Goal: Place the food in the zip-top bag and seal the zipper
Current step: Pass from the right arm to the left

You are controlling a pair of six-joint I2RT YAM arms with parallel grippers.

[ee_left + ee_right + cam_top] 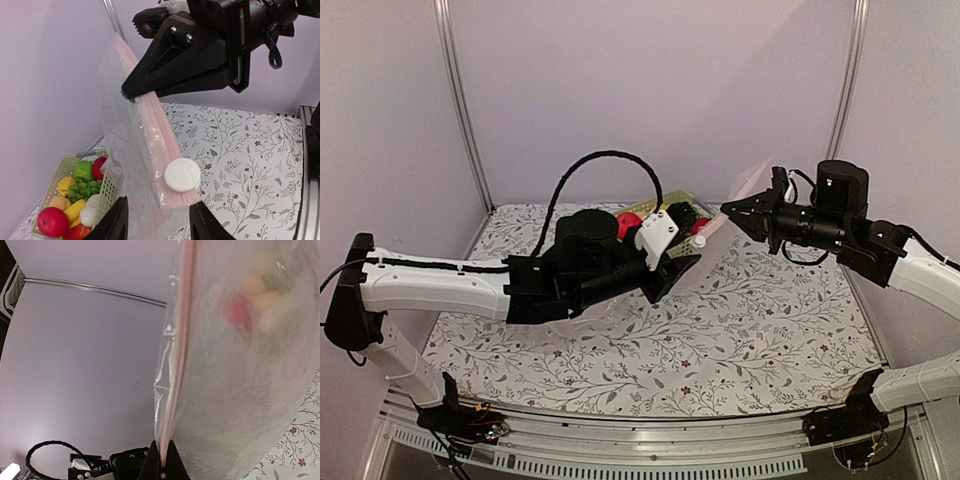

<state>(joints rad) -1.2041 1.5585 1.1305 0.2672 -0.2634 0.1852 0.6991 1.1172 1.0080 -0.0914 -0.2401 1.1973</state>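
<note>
My right pincer [162, 460] is pressed together on the zipper [177, 365], pinching the pink strip partway along so that the zip-top bag [240, 390] hangs from it. My left pincer [159, 205] is spread, one finger on either side of the strip's lower end, just below the white slider [182, 175]. The food [80, 200] lies in the pale green basket [112, 187] beside the bag, red apple [52, 221] and green grapes [86, 191] among it, on the flowered table [250, 165].
</note>
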